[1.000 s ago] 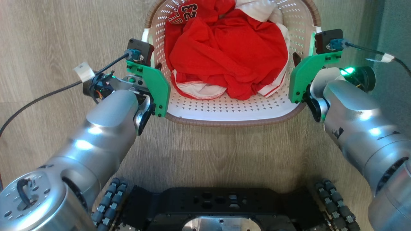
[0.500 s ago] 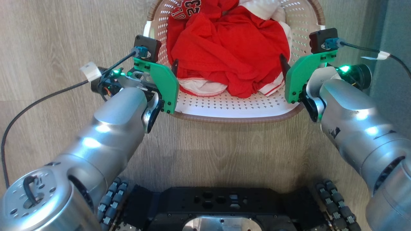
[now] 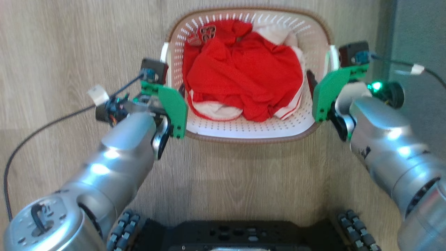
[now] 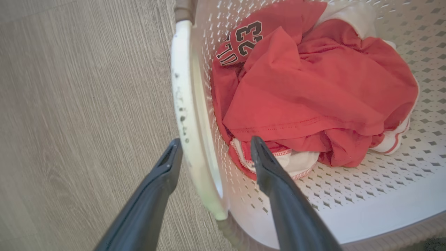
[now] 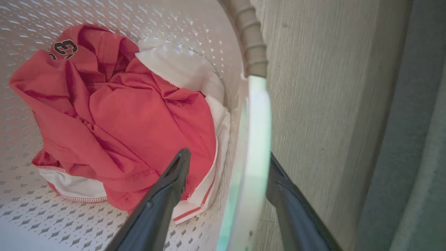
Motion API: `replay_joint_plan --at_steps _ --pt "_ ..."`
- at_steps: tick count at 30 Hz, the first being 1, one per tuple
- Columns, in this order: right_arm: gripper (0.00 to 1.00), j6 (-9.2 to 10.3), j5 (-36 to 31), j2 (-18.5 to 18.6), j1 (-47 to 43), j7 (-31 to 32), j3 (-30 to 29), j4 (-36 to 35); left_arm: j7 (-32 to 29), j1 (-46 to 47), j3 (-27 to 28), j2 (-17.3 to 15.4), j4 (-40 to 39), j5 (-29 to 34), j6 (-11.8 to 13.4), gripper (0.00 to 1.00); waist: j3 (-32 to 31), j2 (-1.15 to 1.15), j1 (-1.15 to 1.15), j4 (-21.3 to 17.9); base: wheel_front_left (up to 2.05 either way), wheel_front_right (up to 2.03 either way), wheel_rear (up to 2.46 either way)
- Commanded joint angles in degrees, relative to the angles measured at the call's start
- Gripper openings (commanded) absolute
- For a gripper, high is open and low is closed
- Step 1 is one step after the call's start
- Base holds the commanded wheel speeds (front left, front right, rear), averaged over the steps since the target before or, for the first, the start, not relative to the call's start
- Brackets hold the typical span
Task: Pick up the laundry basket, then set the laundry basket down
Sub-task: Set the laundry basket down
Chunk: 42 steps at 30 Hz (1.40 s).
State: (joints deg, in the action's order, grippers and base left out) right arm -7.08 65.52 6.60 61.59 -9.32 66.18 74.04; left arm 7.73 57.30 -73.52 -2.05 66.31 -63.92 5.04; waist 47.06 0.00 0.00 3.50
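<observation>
Wood floor [image 3: 69, 52] under the laundry basket [image 3: 244, 128], left gripper [image 4: 215, 141] and right gripper [image 5: 228, 155] gaping around its handles [image 4: 182, 87], so unheld: pre-lift or finished, dunno.

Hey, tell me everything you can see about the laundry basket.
The laundry basket is small and rounded-rectangular, white perforated plastic by its look, with a brown woven-look rim and white side handles. It sits upright on the wooden floor, holding crumpled red and white clothes. The left gripper and right gripper each straddle a handle with fingers open, one inside, one outside; actual contact is unclear.
</observation>
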Motion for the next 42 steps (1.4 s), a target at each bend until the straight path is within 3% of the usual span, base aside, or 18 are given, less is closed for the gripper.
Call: replay_joint_plan --at_steps 1,10,19,22,26,27,30,36,42 --pt "1.0 -0.41 -0.23 -0.4 -4.33 0.02 -0.17 -0.1 0.57 -1.27 0.31 -0.83 0.23 -0.45 0.4 1.0 -2.79 0.0 0.0 -0.42 0.0 0.0 0.0" --pt "1.0 -0.41 -0.28 -2.45 -9.08 0.12 -1.54 -0.09 3.25 -6.74 0.24 -0.83 2.79 0.18 0.64 1.0 -14.31 0.0 0.0 -1.46 0.0 0.0 0.0" --pt "1.0 -0.41 0.07 -3.0 -10.4 -5.25 -4.37 -0.24 7.19 -7.58 3.26 -0.83 1.8 0.41 0.87 1.0 -23.68 0.0 0.0 -1.17 0.0 0.0 0.0" --pt "1.0 -0.41 -1.01 -1.21 -9.15 -5.62 -7.72 -3.14 7.24 -6.48 8.85 -2.34 -3.64 4.66 3.05 1.0 -25.87 0.0 0.0 -0.8 0.0 0.0 0.0" --pt "1.0 -0.41 -7.7 2.57 -10.38 -5.65 -17.29 -11.49 7.25 -10.73 18.95 -5.27 -14.46 13.99 6.21 1.0 -28.91 0.0 0.0 -0.5 0.0 0.0 0.0" --pt "1.0 -0.41 -7.7 2.57 -10.38 -5.65 -17.29 -11.49 7.25 -10.73 18.95 -5.27 -14.46 13.99 6.21 1.0 -28.91 0.0 0.0 -0.5 0.0 0.0 0.0" --pt "1.0 -0.41 -15.49 4.16 -14.88 -5.66 -27.33 -19.63 7.26 -16.21 27.47 -6.62 -23.59 21.89 7.53 1.0 -31.01 0.0 0.0 -0.31 0.0 0.0 0.0" --pt "1.0 -0.41 -35.28 2.81 -28.33 -5.67 -45.3 -37.49 7.26 -28.53 43.04 -5.8 -40.32 36.33 6.35 1.0 -34.82 0.0 0.0 0.12 0.0 0.0 0.0" --pt "1.0 -0.41 -45.11 -1.54 -39.43 -5.67 -54.17 -53.74 7.26 -38.39 53.74 -3.13 -51.71 46.02 2.67 1.0 -37.82 0.0 0.0 -0.04 0.0 0.0 0.0"
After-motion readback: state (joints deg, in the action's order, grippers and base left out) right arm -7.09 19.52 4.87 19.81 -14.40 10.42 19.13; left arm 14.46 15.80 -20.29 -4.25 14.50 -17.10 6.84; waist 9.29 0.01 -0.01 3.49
